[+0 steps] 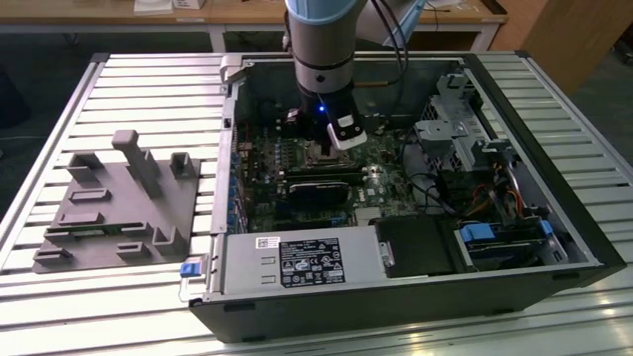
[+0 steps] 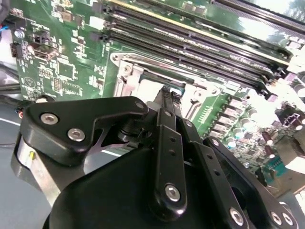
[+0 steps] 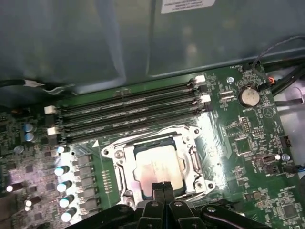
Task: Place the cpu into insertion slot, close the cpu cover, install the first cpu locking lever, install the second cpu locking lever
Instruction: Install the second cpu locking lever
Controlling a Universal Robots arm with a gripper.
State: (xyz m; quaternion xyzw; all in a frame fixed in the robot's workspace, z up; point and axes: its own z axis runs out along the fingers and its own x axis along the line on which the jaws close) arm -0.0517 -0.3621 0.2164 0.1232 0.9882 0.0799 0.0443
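Slatted metal table [image 1: 148, 81] carries an open computer case [image 1: 396, 315], with a grey fixture block [image 1: 118, 200] on the exterior view's left. Nearest in the case is the labelled power supply [image 1: 307, 263], and beyond it the green board.

In the first wrist view the cpu [image 3: 157, 167] lies flat in the insertion slot [image 3: 151, 144], and the cpu cover [image 3: 124, 164] looks folded down around it.

The gripper [image 3: 162, 187] hangs at the socket's edge, clenched, its tips pressed together with nothing visible between them.

Placing and covering appear done, so I judge the lever stage is in hand. Whether either lever is latched I cannot tell. It calls for a firm downward push without scraping the memory slots [image 3: 128, 114] beyond.
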